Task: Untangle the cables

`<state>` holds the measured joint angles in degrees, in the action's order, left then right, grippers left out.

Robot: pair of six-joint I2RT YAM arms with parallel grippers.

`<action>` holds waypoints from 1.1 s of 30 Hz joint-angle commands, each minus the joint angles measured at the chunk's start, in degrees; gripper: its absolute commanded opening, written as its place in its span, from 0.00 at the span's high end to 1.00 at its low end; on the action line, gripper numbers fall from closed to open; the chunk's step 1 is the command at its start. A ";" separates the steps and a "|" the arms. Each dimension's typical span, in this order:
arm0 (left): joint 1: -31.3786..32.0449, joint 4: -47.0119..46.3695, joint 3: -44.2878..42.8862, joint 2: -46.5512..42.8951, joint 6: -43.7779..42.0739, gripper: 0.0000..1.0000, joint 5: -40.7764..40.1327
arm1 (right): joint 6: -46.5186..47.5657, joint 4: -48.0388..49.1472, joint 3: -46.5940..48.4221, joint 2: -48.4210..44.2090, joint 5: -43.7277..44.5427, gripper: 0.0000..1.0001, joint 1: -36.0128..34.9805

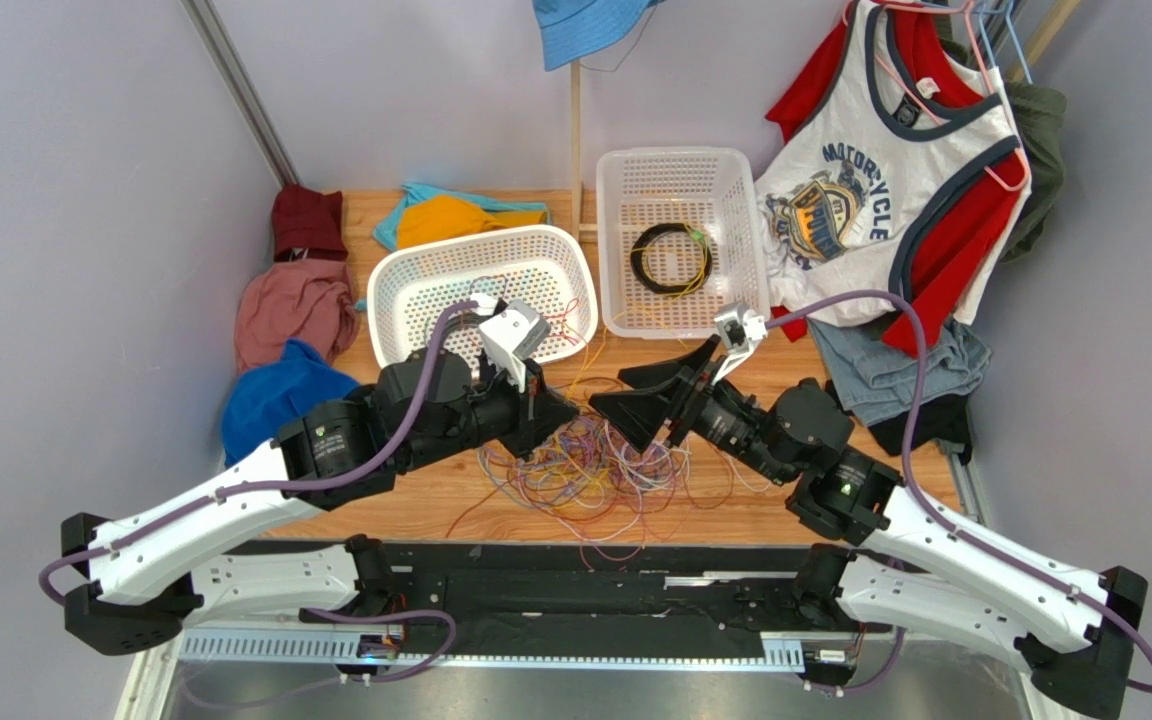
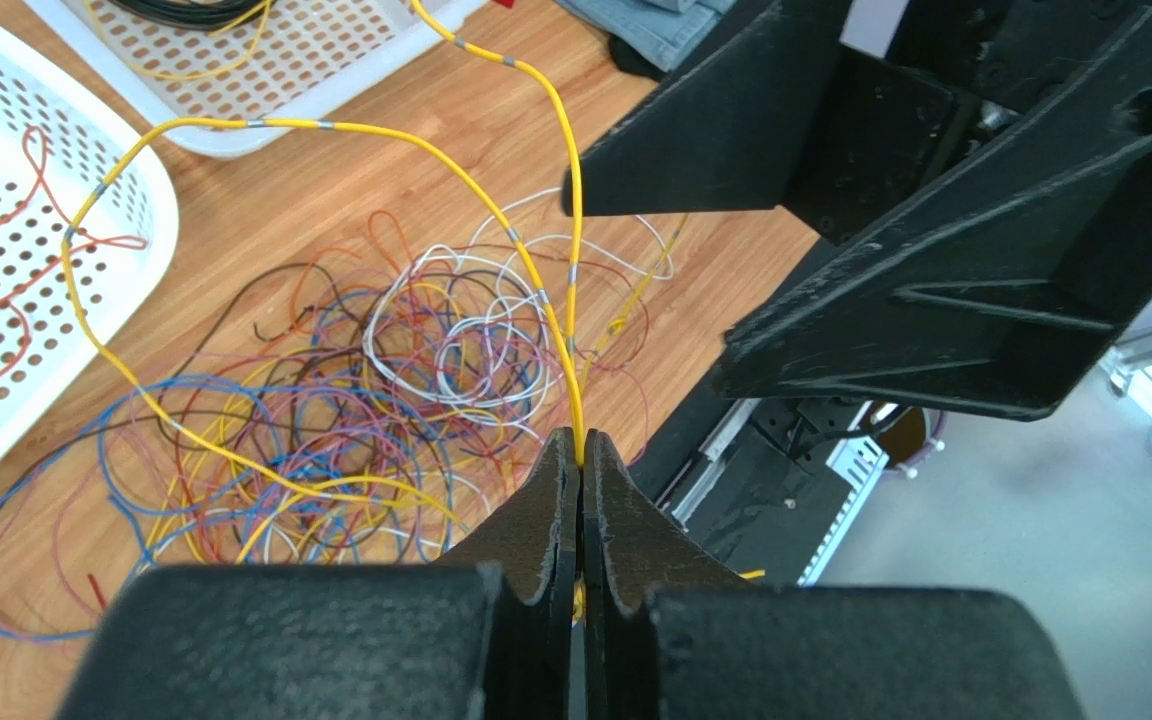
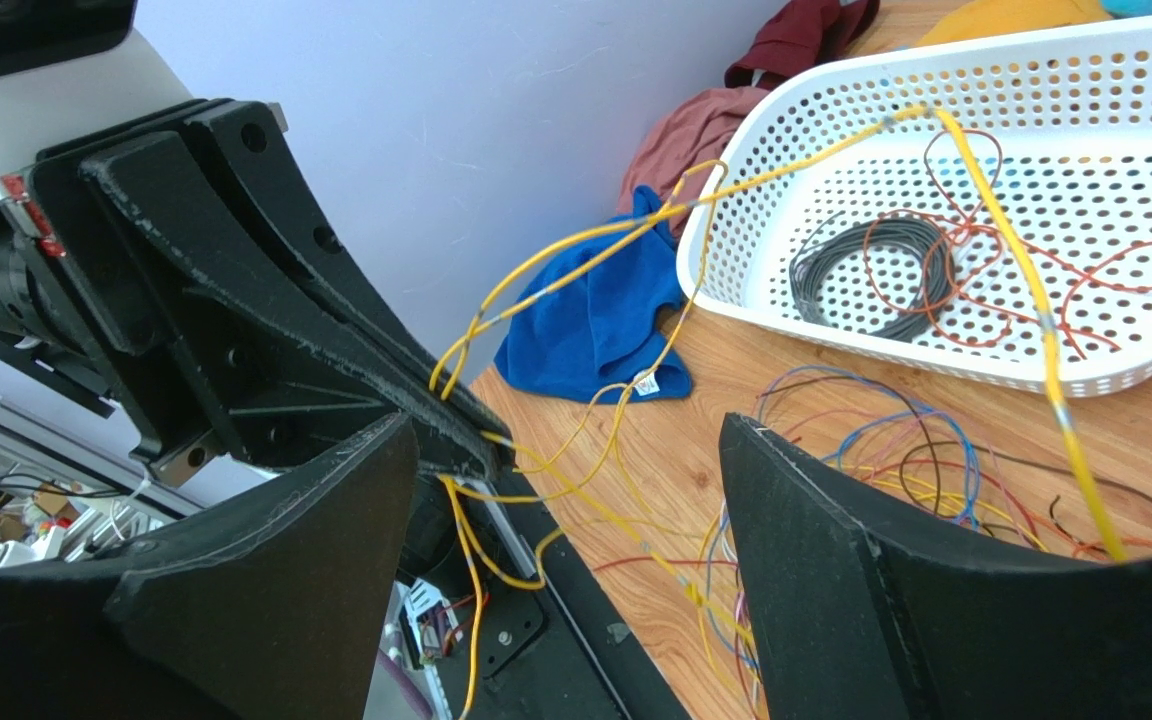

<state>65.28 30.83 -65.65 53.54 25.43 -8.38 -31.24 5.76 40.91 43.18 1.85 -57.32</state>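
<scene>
The left tool (image 2: 582, 455) is pinched shut on one yellow cable (image 2: 387, 138). It climbs toward 12 o'clock, then arcs to 10 above the tangle (image 2: 312, 405) on the tabletop (image 2: 327, 210). The right tool (image 3: 567, 435) gapes wide and empty, with the raised strand running toward its 1 o'clock.

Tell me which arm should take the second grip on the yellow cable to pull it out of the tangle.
Probably right. The right pincer is open, empty and faces the yellow cable close by; the left pincer is shut on that cable high above the tangle.
</scene>
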 commanded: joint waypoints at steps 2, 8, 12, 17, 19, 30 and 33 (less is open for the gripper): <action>0.20 -3.14 1.13 -0.45 0.76 1.00 2.32 | -0.22 7.34 4.09 3.66 -0.97 0.23 -0.25; 0.20 -3.67 2.28 -0.45 1.11 1.00 3.02 | -0.84 11.10 5.94 7.18 -0.97 0.25 -0.25; 0.11 -4.02 2.80 -0.54 1.20 1.00 3.46 | -0.92 10.51 7.60 9.29 0.00 0.44 -0.25; 0.20 -3.85 3.24 -1.33 1.11 1.00 3.29 | 0.13 6.46 9.54 10.96 3.85 0.88 -0.25; 0.20 -3.41 3.85 -1.94 1.11 0.99 2.41 | 1.88 5.41 10.24 9.74 5.44 1.00 -0.25; -0.15 8.99 11.15 -7.92 11.83 0.01 -21.67 | 23.22 -19.10 43.50 10.07 19.68 1.00 -0.07; -0.24 6.01 15.19 -10.90 12.71 0.01 -20.80 | 26.39 -26.05 53.27 14.28 22.49 1.00 -0.16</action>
<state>65.21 36.38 -53.43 45.41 34.57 -24.43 -13.96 -10.61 81.93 53.89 17.85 -57.39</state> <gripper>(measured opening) 0.990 0.009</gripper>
